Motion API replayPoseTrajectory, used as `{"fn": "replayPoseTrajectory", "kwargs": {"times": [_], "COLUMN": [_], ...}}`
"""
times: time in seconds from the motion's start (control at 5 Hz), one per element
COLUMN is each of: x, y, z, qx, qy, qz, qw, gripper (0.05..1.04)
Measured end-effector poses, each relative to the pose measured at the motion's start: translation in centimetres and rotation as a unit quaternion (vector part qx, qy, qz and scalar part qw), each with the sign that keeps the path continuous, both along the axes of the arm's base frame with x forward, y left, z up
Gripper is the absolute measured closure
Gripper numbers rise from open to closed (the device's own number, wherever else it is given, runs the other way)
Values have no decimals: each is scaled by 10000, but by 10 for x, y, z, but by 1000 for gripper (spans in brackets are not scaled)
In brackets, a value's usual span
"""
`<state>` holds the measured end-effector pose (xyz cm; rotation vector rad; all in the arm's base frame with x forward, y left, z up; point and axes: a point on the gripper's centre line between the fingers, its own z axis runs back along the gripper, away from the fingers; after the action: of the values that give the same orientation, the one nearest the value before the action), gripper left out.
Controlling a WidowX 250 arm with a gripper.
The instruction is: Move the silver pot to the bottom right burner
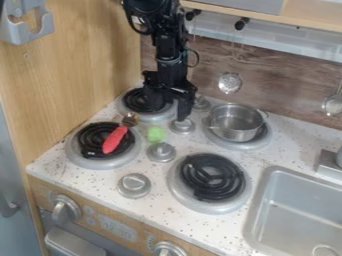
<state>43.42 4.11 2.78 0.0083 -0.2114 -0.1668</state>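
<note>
On the speckled counter: silver pot on back right burner, red utensil on front left burner, green object between.

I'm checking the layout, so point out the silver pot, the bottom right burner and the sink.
Silver pot (236, 121): camera view, on its inside.
Bottom right burner (214, 177): camera view, on its black coil.
Sink (300, 210): camera view, on its basin floor.

Open counter — pot to front-right burner
</note>
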Motion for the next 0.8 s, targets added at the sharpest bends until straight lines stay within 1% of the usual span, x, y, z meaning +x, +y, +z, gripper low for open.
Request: {"fn": "replayPoseTrajectory", "kwargs": {"times": [0.2,0.4,0.6,0.8], "x": [-9,-15,-13,-1], "y": [-1,-28,-68,-83], "z": [-21,-31,-30,-20], "qx": [-53,-183,-345,-487], "qy": [270,320,223,-82], "qz": [-27,-589,-1222,-1548], "qw": [9996,9976,9917,9867], "gripper": [85,85,85,85]}}
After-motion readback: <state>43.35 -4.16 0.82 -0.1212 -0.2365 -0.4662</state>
